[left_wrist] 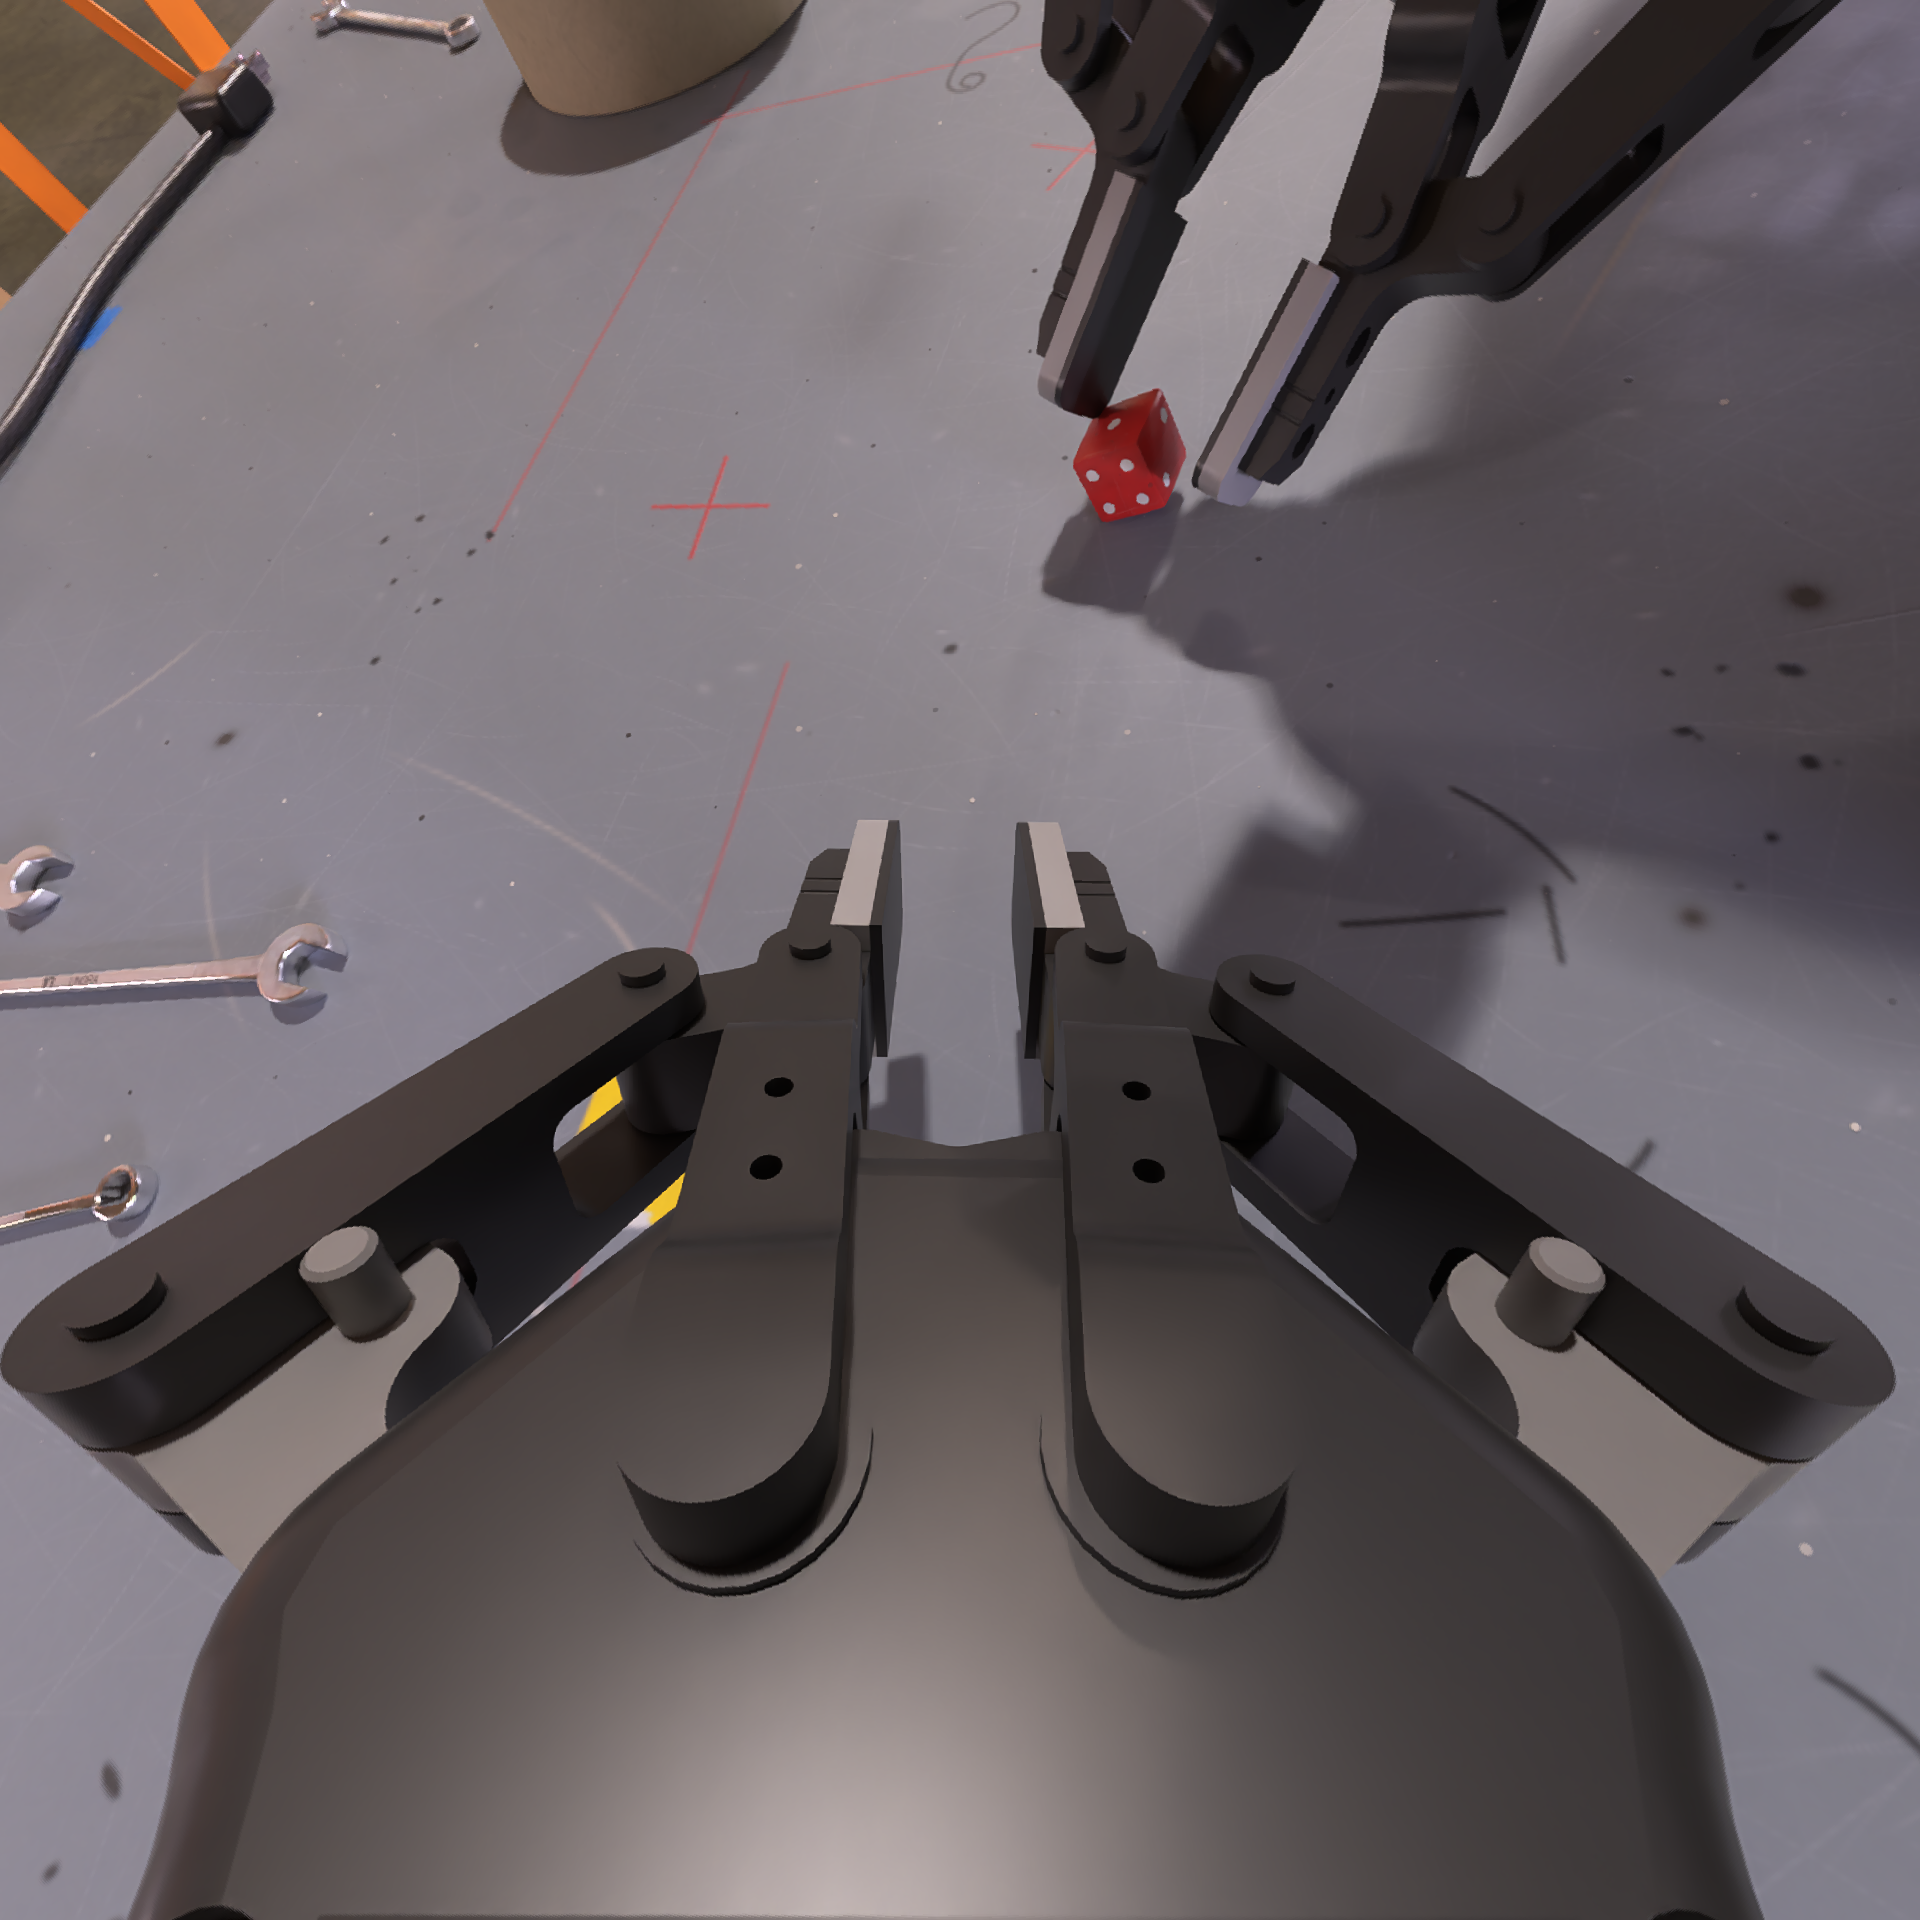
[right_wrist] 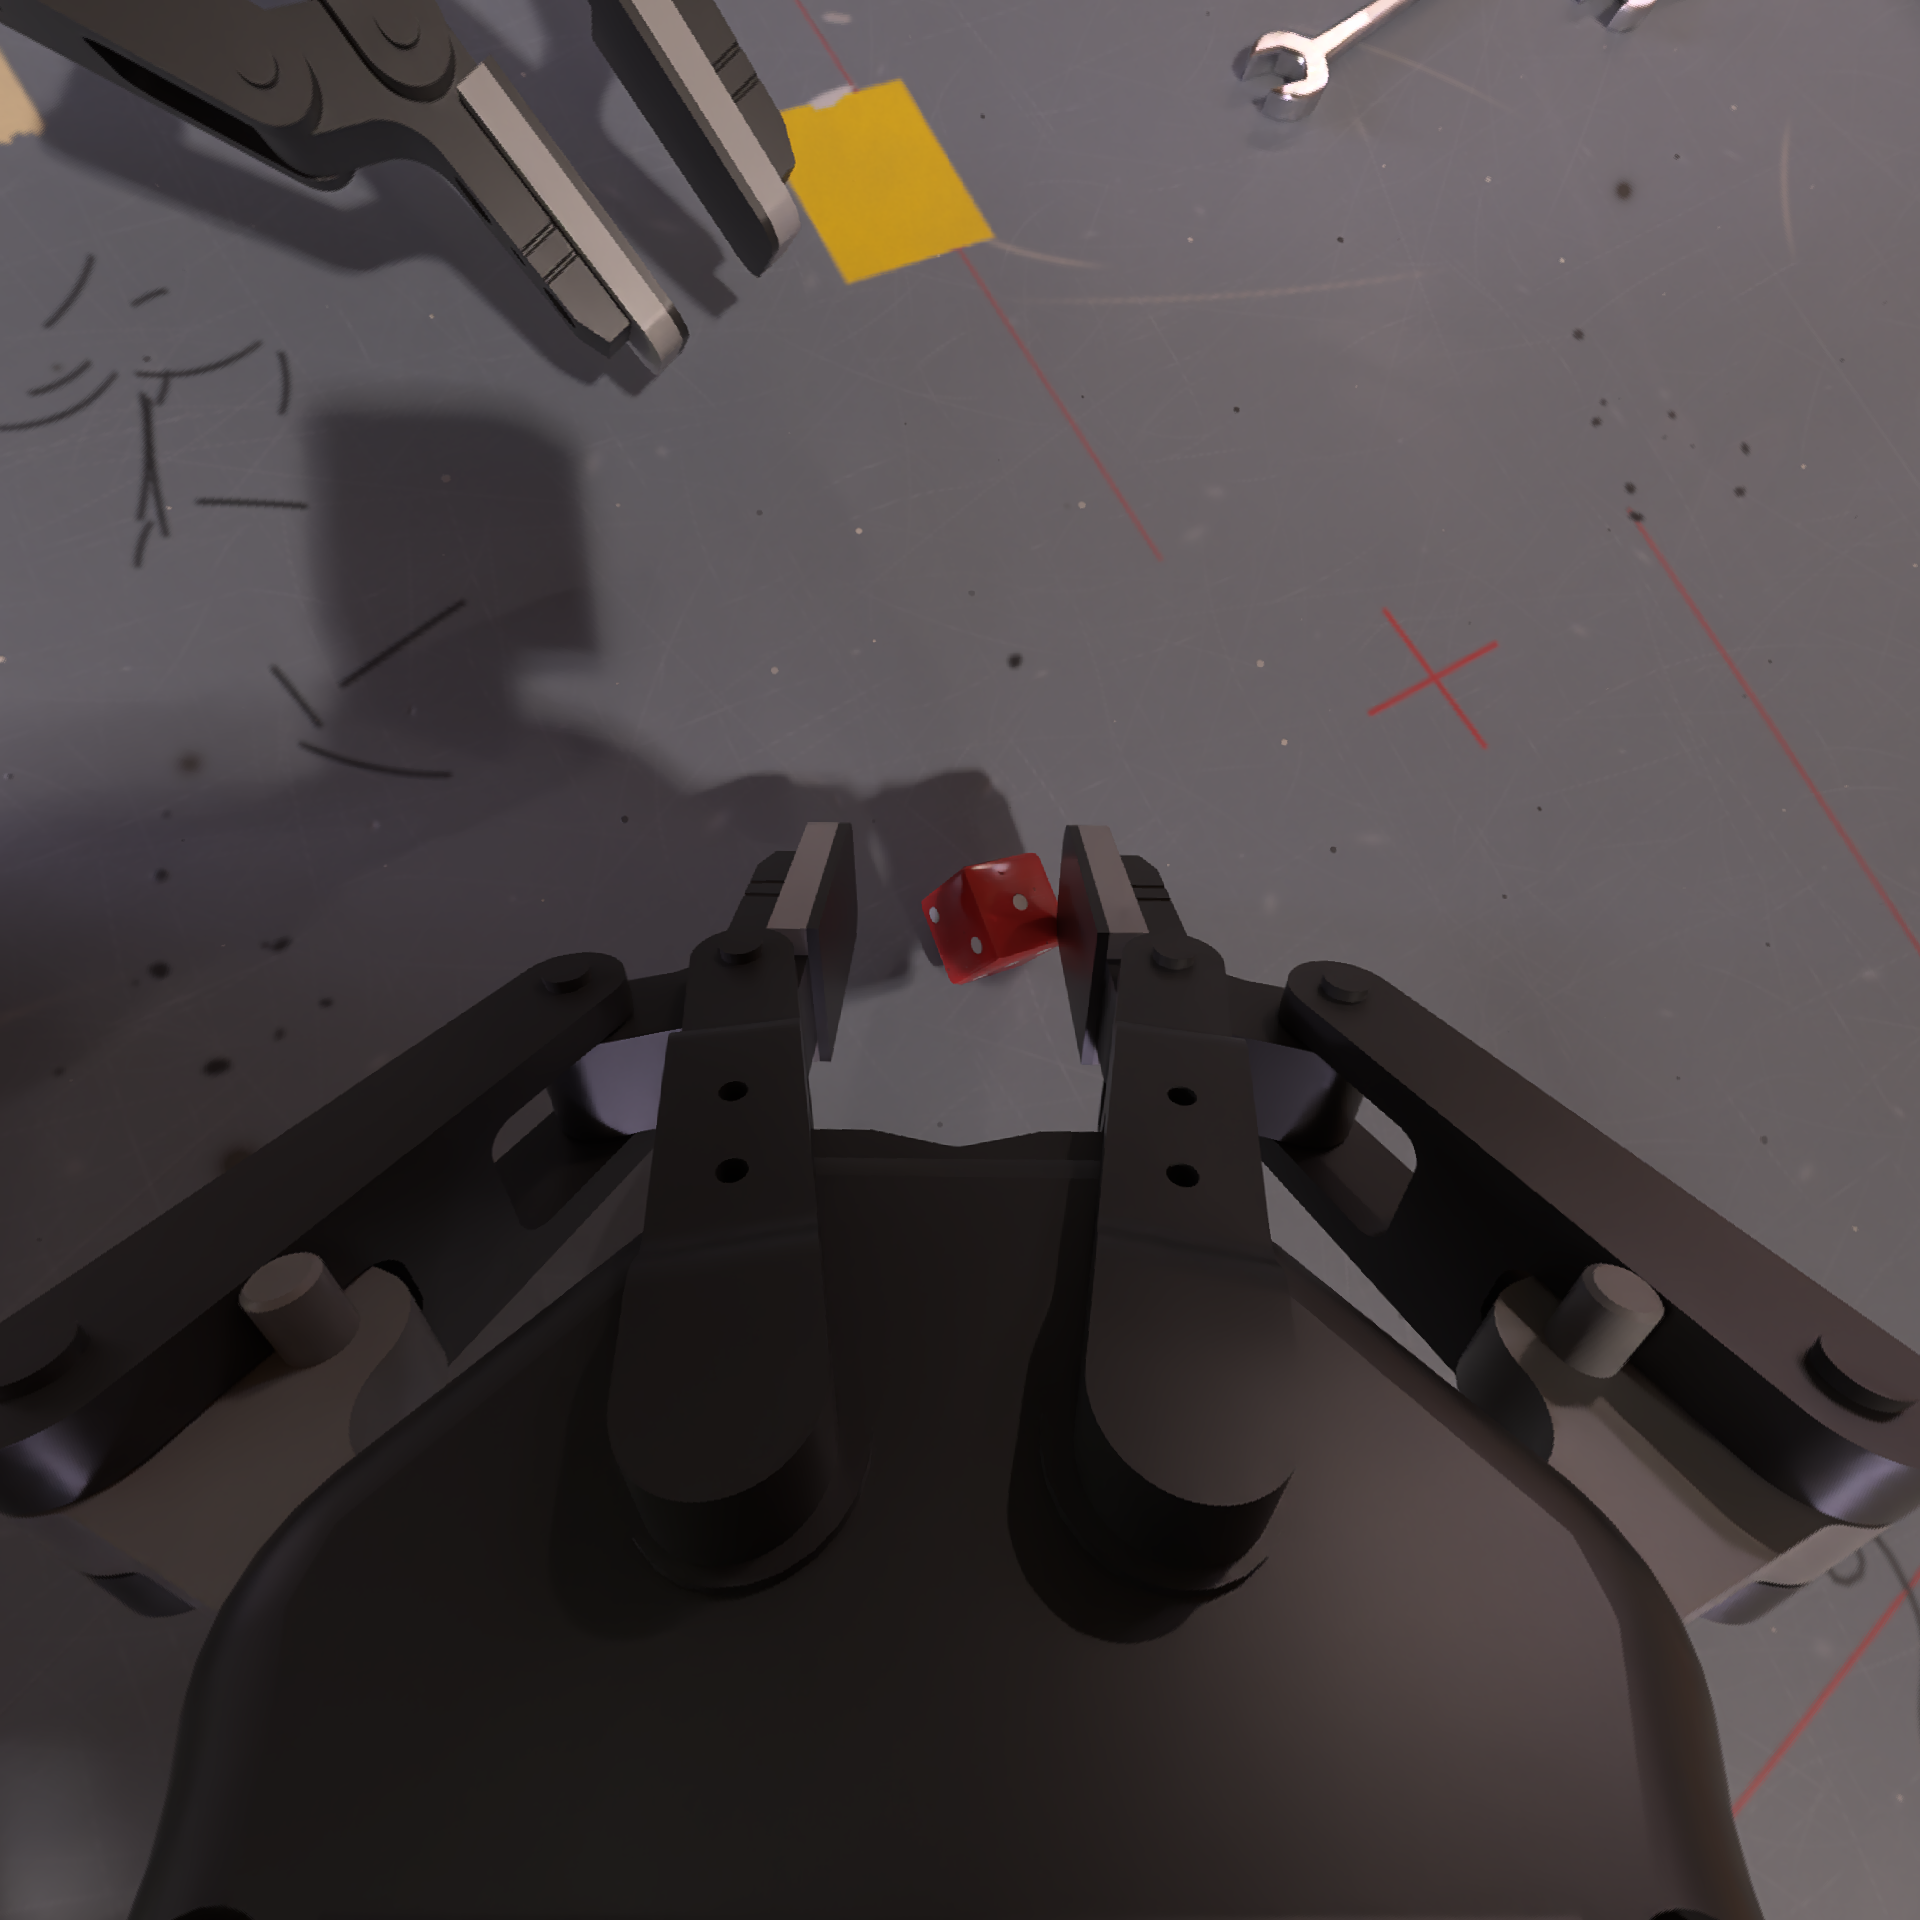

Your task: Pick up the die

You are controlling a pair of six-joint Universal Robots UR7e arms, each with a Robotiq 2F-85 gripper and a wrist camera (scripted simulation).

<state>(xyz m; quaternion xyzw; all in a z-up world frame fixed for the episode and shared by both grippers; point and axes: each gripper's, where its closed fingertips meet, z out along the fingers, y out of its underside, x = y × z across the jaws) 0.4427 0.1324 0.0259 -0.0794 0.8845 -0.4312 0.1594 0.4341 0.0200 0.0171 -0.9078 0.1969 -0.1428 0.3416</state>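
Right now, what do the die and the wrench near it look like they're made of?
Die: glossy red, probably plastic, with white pips and soft highlights on rounded edges. Wrench: polished metal, likely steel, given its bright silvery mirror-like glints. Neither can be confirmed by look alone.

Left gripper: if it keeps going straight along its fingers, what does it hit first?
Probably just the bare grey table. The left gripper is open with nothing between or ahead of its fingers; the die and right gripper sit off to its right, though depth is unclear.
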